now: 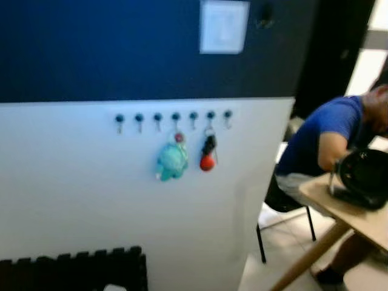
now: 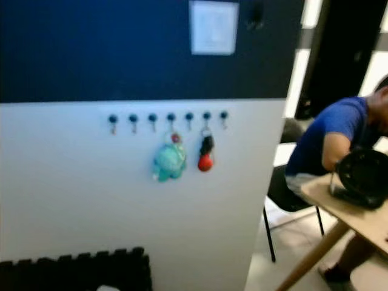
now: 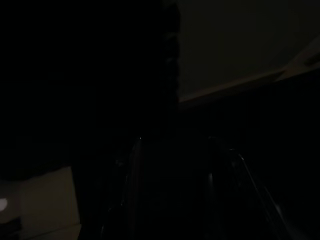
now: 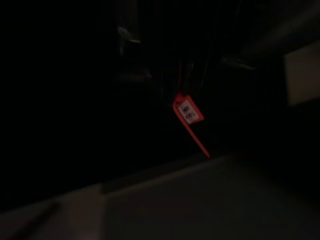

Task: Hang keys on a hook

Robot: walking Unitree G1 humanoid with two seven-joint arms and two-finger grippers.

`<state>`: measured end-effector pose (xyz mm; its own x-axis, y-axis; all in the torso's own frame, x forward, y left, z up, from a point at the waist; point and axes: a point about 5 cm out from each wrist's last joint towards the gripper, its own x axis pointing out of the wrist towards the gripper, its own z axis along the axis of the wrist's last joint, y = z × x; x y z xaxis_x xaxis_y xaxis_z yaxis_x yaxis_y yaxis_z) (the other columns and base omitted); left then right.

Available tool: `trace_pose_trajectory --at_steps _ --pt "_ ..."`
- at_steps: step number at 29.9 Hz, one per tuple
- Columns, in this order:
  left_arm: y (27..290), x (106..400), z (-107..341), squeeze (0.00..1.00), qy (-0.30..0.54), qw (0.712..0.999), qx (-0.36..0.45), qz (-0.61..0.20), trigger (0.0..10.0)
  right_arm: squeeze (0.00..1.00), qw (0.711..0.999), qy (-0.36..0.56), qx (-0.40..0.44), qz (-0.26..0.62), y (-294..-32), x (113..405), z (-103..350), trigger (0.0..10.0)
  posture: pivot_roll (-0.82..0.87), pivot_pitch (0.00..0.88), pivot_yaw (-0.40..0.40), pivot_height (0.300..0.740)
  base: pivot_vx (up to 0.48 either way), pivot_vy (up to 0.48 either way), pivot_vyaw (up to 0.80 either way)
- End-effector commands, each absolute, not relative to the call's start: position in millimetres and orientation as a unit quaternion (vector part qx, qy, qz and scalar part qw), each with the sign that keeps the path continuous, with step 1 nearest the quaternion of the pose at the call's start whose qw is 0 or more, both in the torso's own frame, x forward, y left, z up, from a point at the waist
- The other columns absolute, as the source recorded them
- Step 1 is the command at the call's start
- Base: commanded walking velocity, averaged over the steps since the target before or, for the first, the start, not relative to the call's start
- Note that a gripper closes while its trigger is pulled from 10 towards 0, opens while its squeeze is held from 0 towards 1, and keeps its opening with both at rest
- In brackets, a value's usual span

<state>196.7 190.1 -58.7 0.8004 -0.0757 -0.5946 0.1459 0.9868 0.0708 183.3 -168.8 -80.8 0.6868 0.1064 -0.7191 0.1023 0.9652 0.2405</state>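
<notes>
A row of several small blue-knobbed hooks (image 1: pixel 157 117) runs along the white wall just under its dark blue upper part. A teal plush keychain (image 1: pixel 172 160) hangs from a middle hook. A black and red key bunch (image 1: pixel 208 154) hangs two hooks to its right. The hooks to the left and the far right hook (image 1: pixel 228 114) are bare. In the dark right wrist view, a red key tag (image 4: pixel 189 112) with a white label dangles from my right gripper (image 4: pixel 182 75), which is shut on the keys. The left wrist view is nearly black, with my left gripper (image 3: pixel 185 190) faint.
A person in a blue shirt (image 1: pixel 330 136) sits on a black chair (image 1: pixel 282 200) at the right, leaning over a wooden table (image 1: pixel 364 221) that bears a black object (image 1: pixel 364 176). A black foam mat edge (image 1: pixel 79 270) stands low against the wall. A white panel (image 1: pixel 224 25) hangs high.
</notes>
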Motion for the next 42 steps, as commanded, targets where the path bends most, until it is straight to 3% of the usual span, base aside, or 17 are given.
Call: trace_pose_trajectory --at_steps 1,18,30,37,42 --pt "191.9 191.3 -62.1 0.0 0.324 0.943 0.06 -0.056 10.0 0.0 0.904 0.407 0.129 -0.005 -172.9 177.0 -83.9 10.0 0.12 0.011 -0.025 0.74 0.0 0.0 0.8" --pt "190.8 187.7 -65.6 0.0 0.341 0.934 0.08 -0.073 10.0 0.0 0.906 0.406 0.121 -0.003 -174.3 177.6 -83.4 10.0 0.12 0.002 -0.03 0.74 0.0 0.0 0.76" --pt "190.0 189.5 -65.9 0.0 0.348 0.93 0.081 -0.08 10.0 0.0 0.905 0.406 0.126 -0.014 -177.3 177.9 -83.3 10.0 0.11 0.002 -0.03 0.74 0.0 0.0 0.0" --pt "188.6 188.7 -68.3 0.0 0.363 0.923 0.097 -0.084 10.0 0.0 0.905 0.406 0.126 -0.013 -176.4 177.7 -83.4 10.0 0.11 0.003 -0.027 0.74 0.0 -0.453 0.0" --pt "193.4 190.3 -67.6 0.0 0.365 0.925 0.09 -0.06 10.0 0.0 0.906 0.404 0.126 -0.013 -176.8 178.2 -83.0 10.0 0.11 0.003 -0.027 0.74 0.0 0.0 0.0"
